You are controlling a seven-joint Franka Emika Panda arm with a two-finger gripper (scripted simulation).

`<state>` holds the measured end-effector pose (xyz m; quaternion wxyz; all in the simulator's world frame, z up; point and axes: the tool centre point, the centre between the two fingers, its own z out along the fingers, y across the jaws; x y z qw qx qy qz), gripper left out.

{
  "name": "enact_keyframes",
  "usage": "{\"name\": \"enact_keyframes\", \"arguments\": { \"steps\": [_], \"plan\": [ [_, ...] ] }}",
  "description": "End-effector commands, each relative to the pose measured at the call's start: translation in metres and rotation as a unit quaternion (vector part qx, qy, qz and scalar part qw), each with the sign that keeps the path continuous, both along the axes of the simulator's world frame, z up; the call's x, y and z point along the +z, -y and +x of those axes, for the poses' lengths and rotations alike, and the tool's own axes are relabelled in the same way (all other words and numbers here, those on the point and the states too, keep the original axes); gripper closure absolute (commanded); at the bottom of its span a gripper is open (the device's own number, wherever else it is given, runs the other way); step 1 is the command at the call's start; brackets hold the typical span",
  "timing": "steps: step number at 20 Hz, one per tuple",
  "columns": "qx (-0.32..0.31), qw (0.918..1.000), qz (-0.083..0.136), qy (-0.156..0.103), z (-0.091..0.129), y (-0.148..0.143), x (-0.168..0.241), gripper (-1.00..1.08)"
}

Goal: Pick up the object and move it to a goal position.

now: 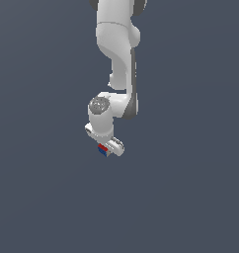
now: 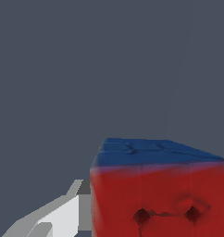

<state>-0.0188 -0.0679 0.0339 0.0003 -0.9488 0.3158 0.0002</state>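
Observation:
The object, a tiny cube (image 1: 102,149) with red and blue faces, sits right under the white hand of my gripper (image 1: 106,147) in the exterior view. In the wrist view the cube (image 2: 160,194) fills the near corner, showing a red face with two dark dots and a blue face beyond it. One light grey finger (image 2: 53,217) lies against the cube's side. The other finger is hidden behind the cube. The gripper looks shut on the cube.
The white arm (image 1: 119,44) comes down from the upper middle of the exterior view. All around is a plain dark grey-blue surface (image 1: 190,197) with no other objects and no goal marker showing.

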Motion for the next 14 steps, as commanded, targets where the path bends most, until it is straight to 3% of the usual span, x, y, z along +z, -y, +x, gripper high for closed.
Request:
{"name": "enact_keyframes", "arguments": {
  "steps": [1,7,14],
  "plan": [
    [0.000,1.0000,0.000,0.000,0.000,0.000,0.000,1.08],
    [0.000,1.0000,0.000,0.000,0.009,0.001,0.009,1.08],
    [0.000,1.0000,0.000,0.000,0.035,0.002,0.033,1.08]
  ]
}}
